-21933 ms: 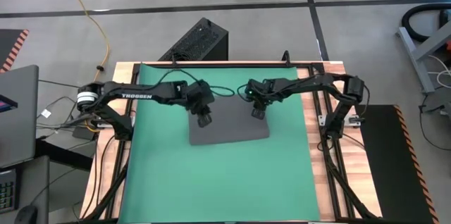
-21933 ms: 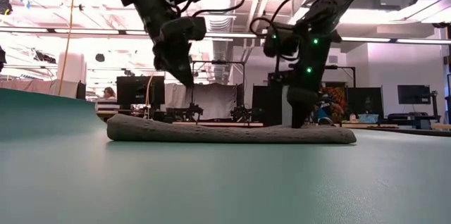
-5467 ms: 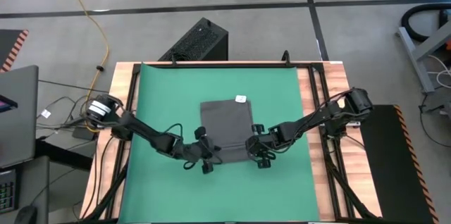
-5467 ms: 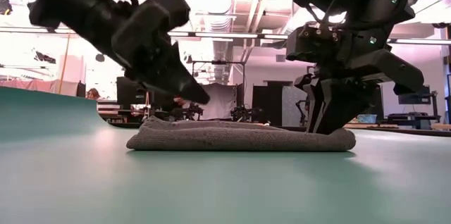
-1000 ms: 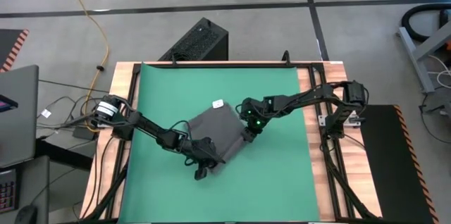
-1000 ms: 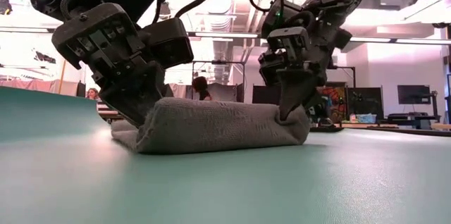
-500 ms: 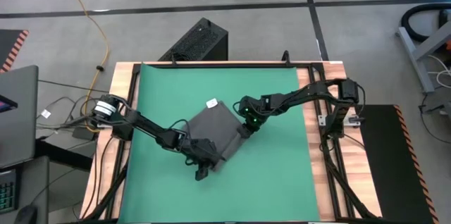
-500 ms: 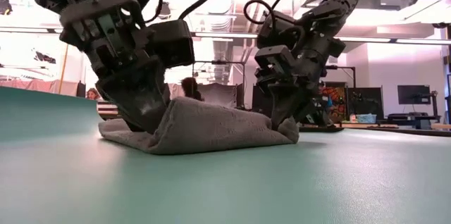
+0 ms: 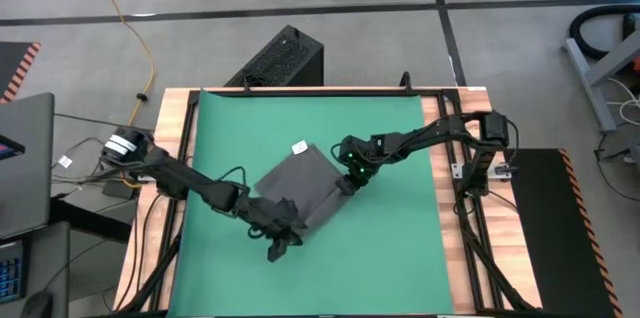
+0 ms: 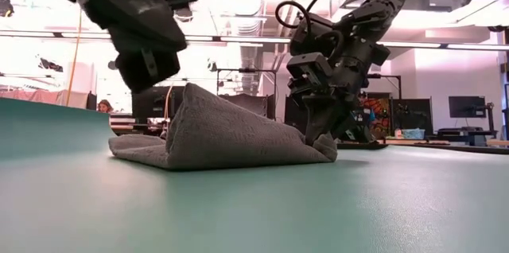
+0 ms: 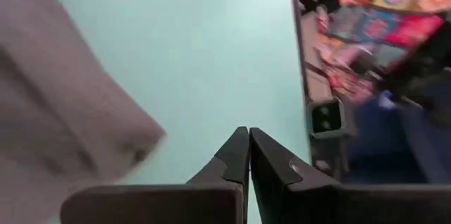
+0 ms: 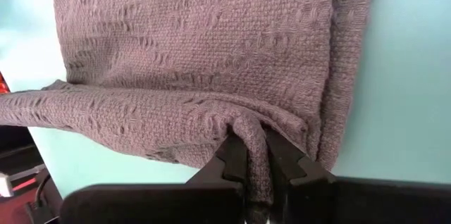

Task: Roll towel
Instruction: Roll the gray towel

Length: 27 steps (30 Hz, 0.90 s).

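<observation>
One towel (image 9: 305,186) corner pinched in right gripper (image 12: 251,155) — left gripper (image 11: 249,155) beside, empty.

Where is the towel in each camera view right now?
High view: towel mid-mat, between the arms.
Low view: grey mound at centre.
Left wrist view: blurred at one edge.
Right wrist view: fills most of the frame.
Shared landmark: the right gripper pinching its edge, on the green mat.

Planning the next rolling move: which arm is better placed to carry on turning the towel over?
Right. The right gripper is shut on the towel edge, while the left gripper is shut, empty, off the cloth.
</observation>
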### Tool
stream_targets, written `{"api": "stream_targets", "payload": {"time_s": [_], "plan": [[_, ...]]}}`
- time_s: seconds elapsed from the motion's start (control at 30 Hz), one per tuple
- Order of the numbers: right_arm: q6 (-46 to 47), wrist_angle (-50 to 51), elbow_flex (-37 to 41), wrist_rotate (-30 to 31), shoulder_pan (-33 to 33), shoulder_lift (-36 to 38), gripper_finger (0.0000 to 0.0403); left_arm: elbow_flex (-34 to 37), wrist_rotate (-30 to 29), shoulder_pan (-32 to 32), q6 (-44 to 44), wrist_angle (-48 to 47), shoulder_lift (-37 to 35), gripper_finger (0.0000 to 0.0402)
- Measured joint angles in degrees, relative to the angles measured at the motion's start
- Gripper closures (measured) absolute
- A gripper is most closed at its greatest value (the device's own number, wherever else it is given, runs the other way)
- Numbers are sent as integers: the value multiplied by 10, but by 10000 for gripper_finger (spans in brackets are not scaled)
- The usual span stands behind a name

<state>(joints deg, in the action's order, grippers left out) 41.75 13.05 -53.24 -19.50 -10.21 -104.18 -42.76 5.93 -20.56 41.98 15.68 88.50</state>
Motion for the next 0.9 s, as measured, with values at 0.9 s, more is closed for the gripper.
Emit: {"api": "stream_targets", "payload": {"time_s": [0.9], "plan": [[2,-12,1,6,1,-1,370,-111,-169,-7,-289,-137,35,401]]}}
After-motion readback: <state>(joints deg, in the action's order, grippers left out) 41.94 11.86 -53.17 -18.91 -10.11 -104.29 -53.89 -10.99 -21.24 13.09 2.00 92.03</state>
